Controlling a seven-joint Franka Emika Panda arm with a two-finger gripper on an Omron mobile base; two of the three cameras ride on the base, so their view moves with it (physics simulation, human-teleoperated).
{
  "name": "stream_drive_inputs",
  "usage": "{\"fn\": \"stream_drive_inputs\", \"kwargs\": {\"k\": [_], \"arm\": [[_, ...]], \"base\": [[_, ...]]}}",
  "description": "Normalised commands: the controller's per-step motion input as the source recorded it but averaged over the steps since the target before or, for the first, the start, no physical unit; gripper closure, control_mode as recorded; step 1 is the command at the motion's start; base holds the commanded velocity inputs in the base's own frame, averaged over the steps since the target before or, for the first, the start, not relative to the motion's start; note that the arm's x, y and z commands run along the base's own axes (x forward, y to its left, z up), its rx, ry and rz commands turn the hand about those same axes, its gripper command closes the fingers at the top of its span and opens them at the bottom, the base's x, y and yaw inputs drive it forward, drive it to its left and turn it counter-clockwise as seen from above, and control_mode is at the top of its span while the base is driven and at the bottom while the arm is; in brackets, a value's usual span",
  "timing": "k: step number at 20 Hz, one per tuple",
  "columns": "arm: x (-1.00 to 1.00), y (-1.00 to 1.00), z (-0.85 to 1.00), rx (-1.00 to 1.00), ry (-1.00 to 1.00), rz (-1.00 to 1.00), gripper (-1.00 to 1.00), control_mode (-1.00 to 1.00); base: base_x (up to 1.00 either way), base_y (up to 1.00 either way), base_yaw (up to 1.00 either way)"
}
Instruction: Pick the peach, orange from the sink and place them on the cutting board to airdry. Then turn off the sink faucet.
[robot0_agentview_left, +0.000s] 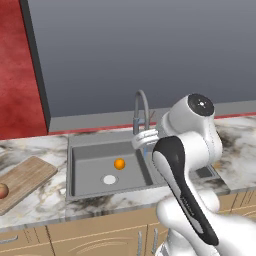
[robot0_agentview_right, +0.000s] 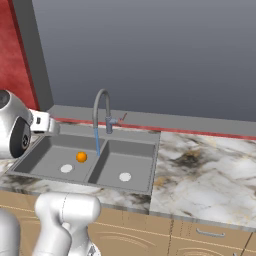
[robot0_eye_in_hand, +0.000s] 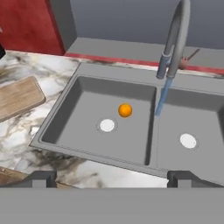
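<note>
Jaws stand spread wide with nothing between them; the gripper (robot0_eye_in_hand: 112, 178) shows its two dark fingertips (robot0_eye_in_hand: 43, 178) far apart at the six o'clock edge of the hand view, hanging above the near rim of the sink (robot0_eye_in_hand: 87, 151) and touching nothing. The orange (robot0_eye_in_hand: 125, 110) lies on the floor of the left basin, just beside the round white drain (robot0_eye_in_hand: 107, 126), at about one o'clock from it; it rests apart from every basin wall. The sink faucet (robot0_eye_in_hand: 175, 41) rises at the back of the sink over the wall between the two basins, and a thin blue stream of water (robot0_eye_in_hand: 162, 98) runs from its spout down onto that wall; its small side lever points toward three o'clock in the right base view. The cutting board (robot0_agentview_left: 22, 180) lies on the marble counter (robot0_agentview_left: 45, 200) at nine o'clock from the sink, well apart from the orange; the peach (robot0_agentview_left: 3, 190) rests on the board near its left end, cut off by the frame edge in the left base view.
</note>
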Motion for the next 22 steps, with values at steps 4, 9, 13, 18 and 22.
{"fn": "stream_drive_inputs", "kwargs": {"k": [4, 9, 13, 18, 22], "arm": [[0.2, -0.07, -0.12, 0.01, 0.04, -0.1, -1.0, -1.0], [0.28, -0.1, -0.2, 0.02, 0.05, -0.07, -1.0, -1.0], [0.24, -0.12, -0.19, 0.02, 0.06, -0.03, -1.0, -1.0], [0.27, -0.03, -0.38, 0.0, 0.03, 0.0, -1.0, -1.0], [0.33, 0.0, -0.41, 0.0, 0.05, 0.0, -1.0, -1.0]], "base": [[0.0, 0.0, 0.0], [0.0, 0.0, 0.0], [0.0, 0.0, 0.0], [0.0, 0.0, 0.0], [0.0, 0.0, 0.0]]}}
